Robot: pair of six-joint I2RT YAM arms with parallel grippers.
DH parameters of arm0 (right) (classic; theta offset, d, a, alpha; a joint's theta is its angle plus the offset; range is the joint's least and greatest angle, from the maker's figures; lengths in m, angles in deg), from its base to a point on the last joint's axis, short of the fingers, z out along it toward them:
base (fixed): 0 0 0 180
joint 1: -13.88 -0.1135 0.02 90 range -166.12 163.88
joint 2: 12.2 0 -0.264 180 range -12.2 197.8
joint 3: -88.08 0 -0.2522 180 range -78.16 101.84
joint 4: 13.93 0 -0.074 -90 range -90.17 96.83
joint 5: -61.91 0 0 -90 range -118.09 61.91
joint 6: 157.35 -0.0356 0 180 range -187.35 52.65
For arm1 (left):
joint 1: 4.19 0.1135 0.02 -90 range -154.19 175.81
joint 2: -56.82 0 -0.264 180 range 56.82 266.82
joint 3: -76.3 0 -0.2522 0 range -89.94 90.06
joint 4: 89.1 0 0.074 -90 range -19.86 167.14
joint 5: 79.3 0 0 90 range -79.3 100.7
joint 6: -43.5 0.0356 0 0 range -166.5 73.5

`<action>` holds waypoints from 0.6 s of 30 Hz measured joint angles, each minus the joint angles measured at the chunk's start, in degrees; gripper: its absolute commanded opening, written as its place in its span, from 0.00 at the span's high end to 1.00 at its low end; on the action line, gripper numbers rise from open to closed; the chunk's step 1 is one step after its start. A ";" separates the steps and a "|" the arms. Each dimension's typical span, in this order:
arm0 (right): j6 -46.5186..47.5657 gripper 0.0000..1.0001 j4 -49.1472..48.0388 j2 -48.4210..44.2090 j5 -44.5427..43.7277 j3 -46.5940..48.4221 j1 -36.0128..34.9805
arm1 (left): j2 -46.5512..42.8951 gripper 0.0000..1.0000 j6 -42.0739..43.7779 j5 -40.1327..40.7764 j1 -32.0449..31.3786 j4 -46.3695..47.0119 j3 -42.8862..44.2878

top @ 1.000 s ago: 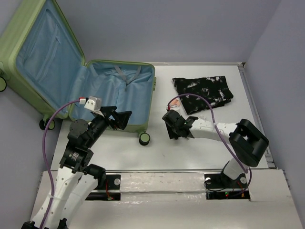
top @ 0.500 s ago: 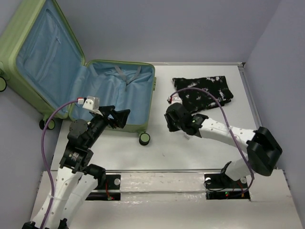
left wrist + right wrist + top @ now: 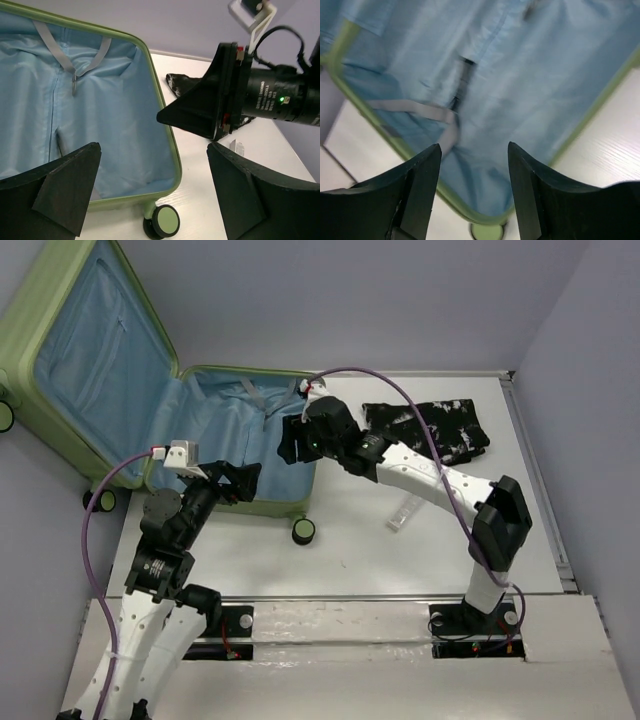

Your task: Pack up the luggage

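Edges: the luggage [image 3: 230, 425] lies open at the left of the surface [image 3: 360, 560]. Its lid leans up toward the left wall and its base lies flat. The base's green right rim runs just under my right gripper [image 3: 298, 440].
Open room: bare surface lies between that rim and the black-and-white cloth bundle [image 3: 430, 428] at the far right. A small clear item [image 3: 403, 512] lies on it, nearer my bases.
Right arm: stretched long, reaching far and leftward, with the wrist above the luggage's right rim.
Right gripper: fingers parted with nothing between them, hanging over the blue lining and grey straps.
Left arm: held high above the luggage's near rim, left of the front wheel [image 3: 303, 531].
Left gripper [image 3: 240, 483]: spread wide and empty, pointing across the near rim.
Luggage: its base lies below my right gripper and just ahead of my left one.
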 measured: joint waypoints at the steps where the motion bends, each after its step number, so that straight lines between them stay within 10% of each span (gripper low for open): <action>1: 0.00 0.50 0.22 -0.22 0.02 -1.16 0.50 | -0.04 0.01 0.00 0.02 0.00 -0.07 0.00; 18: 3.93 0.49 4.79 7.48 -9.29 -10.21 19.17 | -1.60 0.01 0.00 -0.26 0.00 -0.33 0.00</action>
